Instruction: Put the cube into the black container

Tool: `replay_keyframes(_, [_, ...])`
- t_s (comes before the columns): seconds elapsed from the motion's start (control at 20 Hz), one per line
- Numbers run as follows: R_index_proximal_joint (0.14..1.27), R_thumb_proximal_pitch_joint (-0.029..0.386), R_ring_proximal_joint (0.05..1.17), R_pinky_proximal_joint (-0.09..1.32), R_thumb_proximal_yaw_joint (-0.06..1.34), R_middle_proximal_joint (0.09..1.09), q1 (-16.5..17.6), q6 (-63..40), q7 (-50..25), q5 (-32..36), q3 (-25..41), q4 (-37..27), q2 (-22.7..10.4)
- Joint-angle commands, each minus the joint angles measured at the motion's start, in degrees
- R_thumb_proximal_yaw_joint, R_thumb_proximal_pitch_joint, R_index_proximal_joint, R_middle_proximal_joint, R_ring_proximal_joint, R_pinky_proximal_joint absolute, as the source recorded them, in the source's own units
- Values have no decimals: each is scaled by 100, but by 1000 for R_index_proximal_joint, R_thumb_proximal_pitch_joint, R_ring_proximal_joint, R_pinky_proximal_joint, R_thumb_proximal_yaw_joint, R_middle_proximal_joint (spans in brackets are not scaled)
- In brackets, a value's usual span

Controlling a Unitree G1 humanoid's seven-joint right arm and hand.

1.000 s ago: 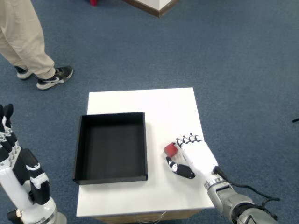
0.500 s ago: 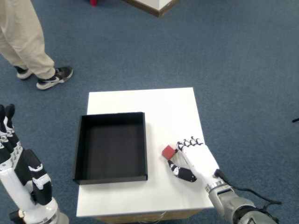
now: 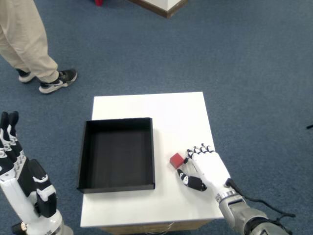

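Note:
The small red cube (image 3: 176, 160) lies on the white table (image 3: 166, 110), just right of the black container (image 3: 117, 154). My right hand (image 3: 206, 169) rests on the table to the right of the cube. Its curled fingertips (image 3: 194, 151) are at the cube's right side, and the thumb (image 3: 190, 180) stretches out below the cube with its tip right at the cube's lower corner. The cube is not clasped and stands on the tabletop. The shallow, square container holds nothing. My left hand (image 3: 22, 188) hangs off the table at the lower left, fingers straight.
A person's legs and sneakers (image 3: 46, 73) stand on the blue carpet beyond the table's far left corner. A pale furniture corner (image 3: 164, 6) shows at the top edge. The container's right wall (image 3: 152, 152) stands between the cube and the container's floor.
My right hand has slid slightly back toward the table's near edge, uncovering more of the cube. The cube has shifted a little to the left and nearer. My left hand has drifted slightly.

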Motion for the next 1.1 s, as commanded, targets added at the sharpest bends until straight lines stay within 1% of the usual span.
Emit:
replay_keyframes(0.05, [718,25,306,185,612,350,-172,-101,-167,120,-79,-73,-123])
replay_keyframes(0.2, [702,2,309,192,591,351,-165,-39,-112,127,-96,-62,-125])
replay_keyframes(0.45, [643,-9,313,204,530,350,-148,36,-44,87,-88,-67,-116])
replay_keyframes(1.1, [570,-16,326,224,463,350,-181,148,-68,-39,-59,-93,-82])
